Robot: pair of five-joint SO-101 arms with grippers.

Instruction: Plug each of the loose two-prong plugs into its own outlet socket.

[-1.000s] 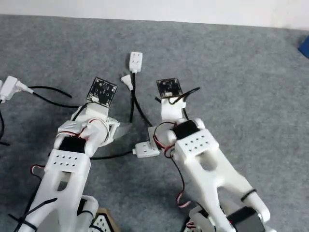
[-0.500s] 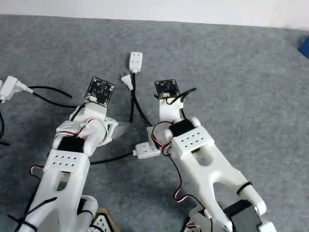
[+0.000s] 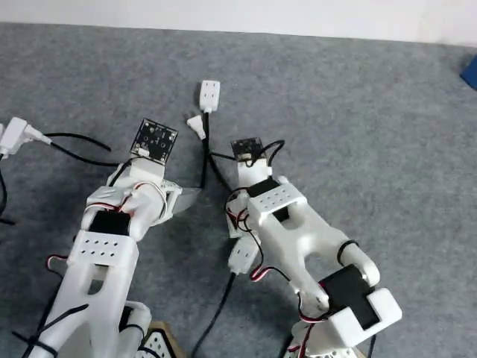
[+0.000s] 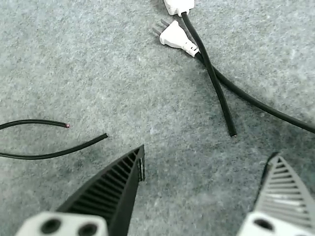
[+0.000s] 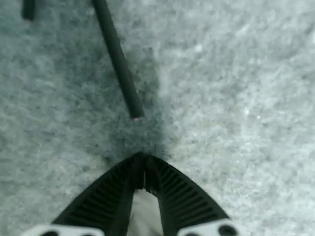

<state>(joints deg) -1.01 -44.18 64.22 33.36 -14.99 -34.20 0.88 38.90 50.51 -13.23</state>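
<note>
A loose white two-prong plug (image 3: 196, 124) lies just below a white outlet socket (image 3: 209, 95) at the back middle of the grey mat; in the left wrist view the same plug (image 4: 174, 35) and socket (image 4: 178, 5) lie well ahead of the fingers. My left gripper (image 4: 206, 167) stands open over bare mat, holding nothing. My right gripper (image 5: 144, 164) is shut by a second white socket (image 3: 243, 257), whose black cable trails toward the front edge. Something white (image 5: 142, 211) shows between its fingers. Another white plug and socket (image 3: 15, 134) sit at the far left.
Black cables (image 3: 212, 168) cross between the two arms, and cut cable ends (image 4: 231, 132) lie on the mat. A blue object (image 3: 471, 71) is at the right edge. A brown board corner (image 3: 162, 335) sits by the left arm's base.
The right arm has moved down and turned its wrist. The white socket by it swung from pointing left to pointing toward the front, cable following. The left arm has stayed put.
</note>
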